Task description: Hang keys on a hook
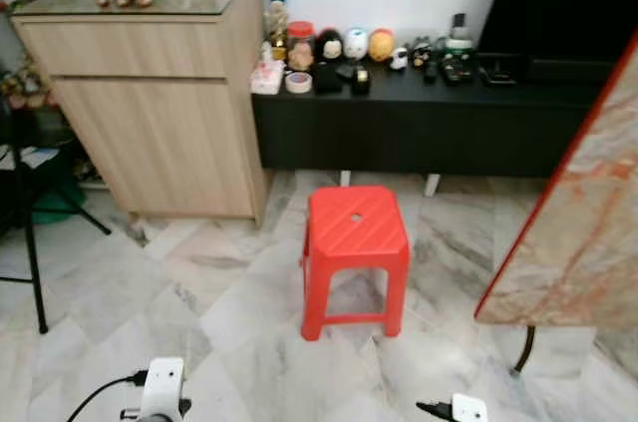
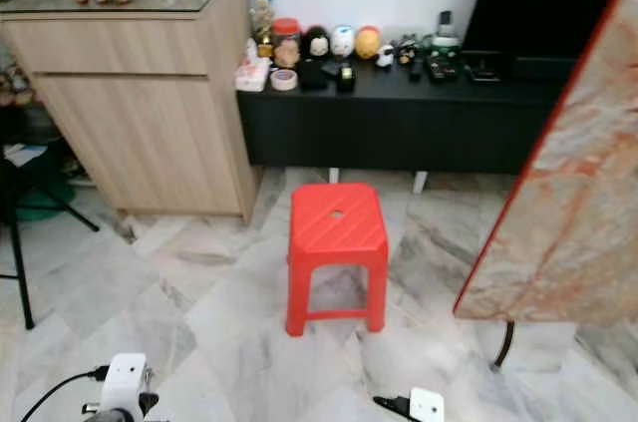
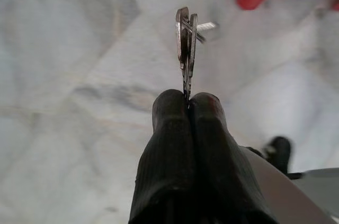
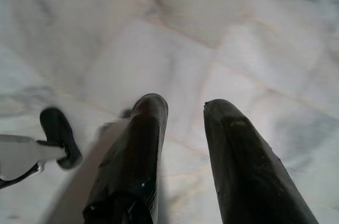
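Observation:
In the left wrist view my left gripper [image 3: 188, 98] is shut on the keys [image 3: 185, 49], silver metal keys that stick out edge-on beyond the black fingertips, over the marble floor. The left arm's white wrist part [image 1: 162, 388] shows at the bottom of the left eye view. My right gripper [image 4: 184, 106] is open over the floor, with nothing between its two black fingers [image 4: 142, 144]. Its wrist part [image 1: 467, 408] sits low at the bottom right of the eye view. I can make out no hook.
A red plastic stool [image 1: 355, 232] stands on the marble floor just ahead. Behind it runs a low black bench [image 1: 419, 118] with figurines and small items. A light wooden cabinet [image 1: 159, 93] is at the left, a marble-patterned slab [image 1: 583, 222] at the right, a black tripod leg [image 1: 30, 262] far left.

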Motion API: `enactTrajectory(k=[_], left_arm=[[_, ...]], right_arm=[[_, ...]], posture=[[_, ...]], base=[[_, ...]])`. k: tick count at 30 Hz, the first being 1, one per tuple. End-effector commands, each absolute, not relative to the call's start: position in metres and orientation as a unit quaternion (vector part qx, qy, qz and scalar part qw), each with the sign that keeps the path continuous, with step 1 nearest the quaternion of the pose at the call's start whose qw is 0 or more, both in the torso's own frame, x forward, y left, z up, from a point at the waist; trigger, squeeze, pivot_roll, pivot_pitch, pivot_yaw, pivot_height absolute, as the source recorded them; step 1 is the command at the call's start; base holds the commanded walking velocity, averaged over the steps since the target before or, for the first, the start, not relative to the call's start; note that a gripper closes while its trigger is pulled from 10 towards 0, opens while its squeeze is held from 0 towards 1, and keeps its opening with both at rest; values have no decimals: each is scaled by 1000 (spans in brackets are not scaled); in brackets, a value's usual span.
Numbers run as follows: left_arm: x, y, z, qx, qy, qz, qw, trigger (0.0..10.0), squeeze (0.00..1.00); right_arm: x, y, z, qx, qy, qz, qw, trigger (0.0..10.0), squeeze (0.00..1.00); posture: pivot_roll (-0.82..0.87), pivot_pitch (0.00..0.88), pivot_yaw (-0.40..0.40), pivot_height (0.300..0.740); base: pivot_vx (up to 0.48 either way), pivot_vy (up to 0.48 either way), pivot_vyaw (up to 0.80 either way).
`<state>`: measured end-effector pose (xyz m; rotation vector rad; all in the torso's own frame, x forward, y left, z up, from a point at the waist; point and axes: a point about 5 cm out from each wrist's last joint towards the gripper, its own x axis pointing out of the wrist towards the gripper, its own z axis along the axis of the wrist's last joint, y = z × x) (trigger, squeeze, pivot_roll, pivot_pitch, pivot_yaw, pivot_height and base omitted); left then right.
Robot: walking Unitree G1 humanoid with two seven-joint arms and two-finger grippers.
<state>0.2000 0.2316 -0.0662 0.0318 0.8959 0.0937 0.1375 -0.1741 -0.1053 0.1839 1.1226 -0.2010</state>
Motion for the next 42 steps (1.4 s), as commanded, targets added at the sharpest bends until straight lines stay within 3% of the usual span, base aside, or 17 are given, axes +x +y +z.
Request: enactTrajectory(k=[1,42], left_arm=[[197,239,-66,20,436,54,898,10000,0],[202,239,-63,23,429,50,902,10000,0]], right_arm=[[142,-170,-104,94,524,-97,841,10000,0],[143,-165,-104,104,525,-98,839,10000,0]], posture=[[18,0,-30,740],[20,0,-22,740]], base=[[0,-379,0],[0,-403,0]])
